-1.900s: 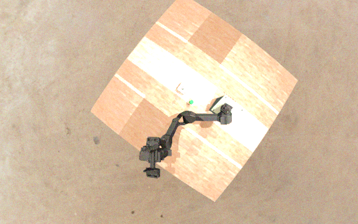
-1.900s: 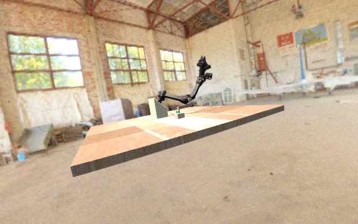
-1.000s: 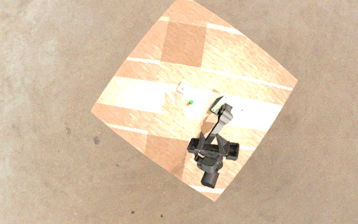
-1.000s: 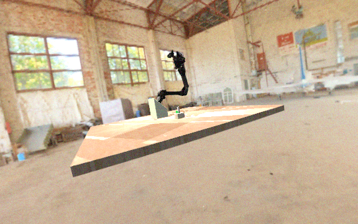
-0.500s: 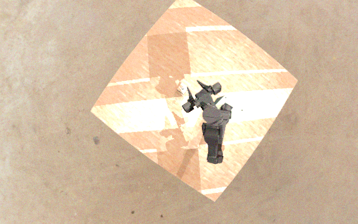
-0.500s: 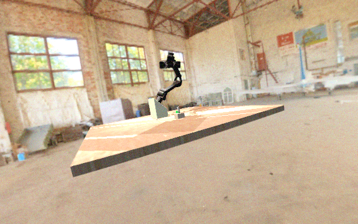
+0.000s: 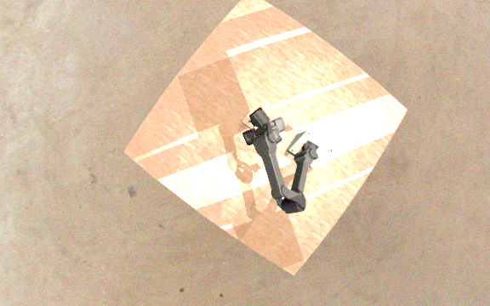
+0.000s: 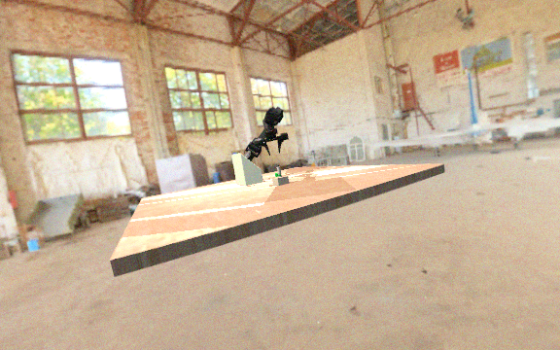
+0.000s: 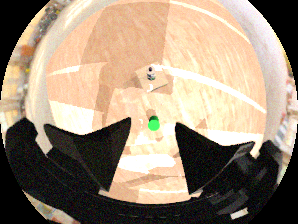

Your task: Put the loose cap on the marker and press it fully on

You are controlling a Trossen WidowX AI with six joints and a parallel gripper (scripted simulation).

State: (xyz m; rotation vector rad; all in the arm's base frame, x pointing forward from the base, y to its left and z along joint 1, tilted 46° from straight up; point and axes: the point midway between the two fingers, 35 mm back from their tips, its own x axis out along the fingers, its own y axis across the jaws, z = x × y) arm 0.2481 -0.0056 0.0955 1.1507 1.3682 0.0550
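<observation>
Pincer (image 9: 152,156) is half open and holds nothing; the gap between its two dark fingers shows the green cap on the desk (image 9: 200,63). It hangs above the desk, looking down, which I read as lining up for the pick rather than the pick itself.

Cap (image 9: 153,123) is the small green piece standing loose on the desk, in the wrist view near centre, between the fingertips at the mouth of the finger gap and apart from both fingers. Sitting almost on the centre line makes sense: a straight drop would put a finger on either side.

Marker (image 9: 152,71) stands in its pale holder (image 9: 154,84) further toward 12 o'clock from the cap, close but separate (dark tip is facing the camera, so it looks upright). In the exterior view the holder (image 8: 280,180) and marker (image 8: 278,169) sit at about 3 o'clock from the arm's base block (image 8: 246,170).

The half-open width looks preset for a narrow cap, so there is less closing travel and less chance of knocking it over. Cap not yet on the marker.
</observation>
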